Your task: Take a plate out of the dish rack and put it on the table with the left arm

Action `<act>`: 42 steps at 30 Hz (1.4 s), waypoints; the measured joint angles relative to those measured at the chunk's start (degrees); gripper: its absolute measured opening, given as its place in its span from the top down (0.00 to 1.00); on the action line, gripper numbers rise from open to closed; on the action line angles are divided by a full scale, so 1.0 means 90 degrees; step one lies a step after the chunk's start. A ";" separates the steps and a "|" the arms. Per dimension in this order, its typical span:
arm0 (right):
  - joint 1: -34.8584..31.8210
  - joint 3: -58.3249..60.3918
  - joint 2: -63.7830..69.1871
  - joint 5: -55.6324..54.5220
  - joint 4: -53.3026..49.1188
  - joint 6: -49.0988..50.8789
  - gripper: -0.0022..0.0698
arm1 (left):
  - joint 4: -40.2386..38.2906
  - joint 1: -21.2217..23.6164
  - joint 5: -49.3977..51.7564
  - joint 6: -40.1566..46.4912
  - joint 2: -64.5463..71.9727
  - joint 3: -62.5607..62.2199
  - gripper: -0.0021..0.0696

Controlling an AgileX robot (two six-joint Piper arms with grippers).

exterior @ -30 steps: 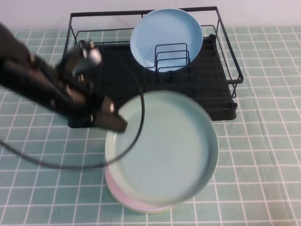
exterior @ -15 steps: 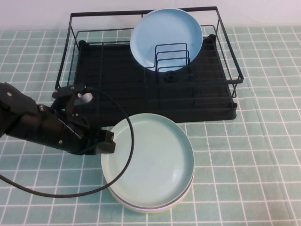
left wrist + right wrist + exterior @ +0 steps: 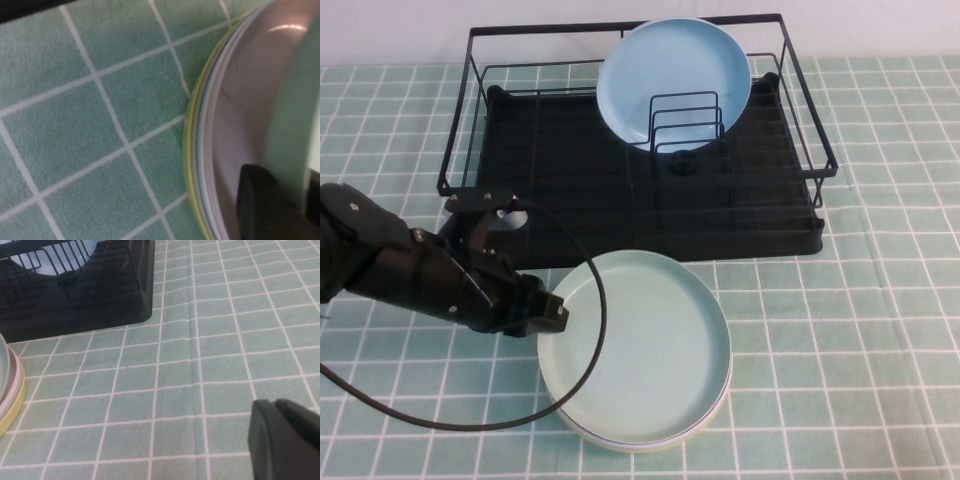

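One mint plate is stacked on other plates, near side of worktop, pinched at its left rim by left claw. One blue plate is kept in dish rack. Right claw: low over the worktop; finger state cannot be told.

Dish rack blocks beyond plate; table rightward open

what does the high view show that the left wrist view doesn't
Only the high view shows the dish rack with the sky-blue plate standing in it, much of the left arm, and the plate as a full round, held tilted in front of the rack.

Only the left wrist view shows what lies under the plate: a white-pink plate and a yellow rim below that, stacked on the table.

Both show the left gripper at the plate's edge. The right gripper appears only in its own wrist view, above bare cloth.
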 joint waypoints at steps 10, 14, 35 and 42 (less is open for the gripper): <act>0.0000 0.0000 0.0000 0.0004 0.0051 0.0000 1.00 | 0.0017 0.0000 -0.0166 0.0560 0.0011 0.0000 0.42; 0.0000 0.0000 0.0000 0.0014 0.0049 0.0000 1.00 | 0.0317 0.0000 -0.0149 0.0510 -0.0076 -0.0271 0.40; 0.0000 0.0000 0.0000 0.0014 0.0091 0.0000 1.00 | 0.1789 0.0000 0.0086 -0.0921 -0.4883 0.1692 0.97; 0.0000 0.0000 0.0000 0.0014 0.0091 0.0000 1.00 | 0.1897 0.0000 0.1076 -0.1109 -0.5762 0.2223 0.97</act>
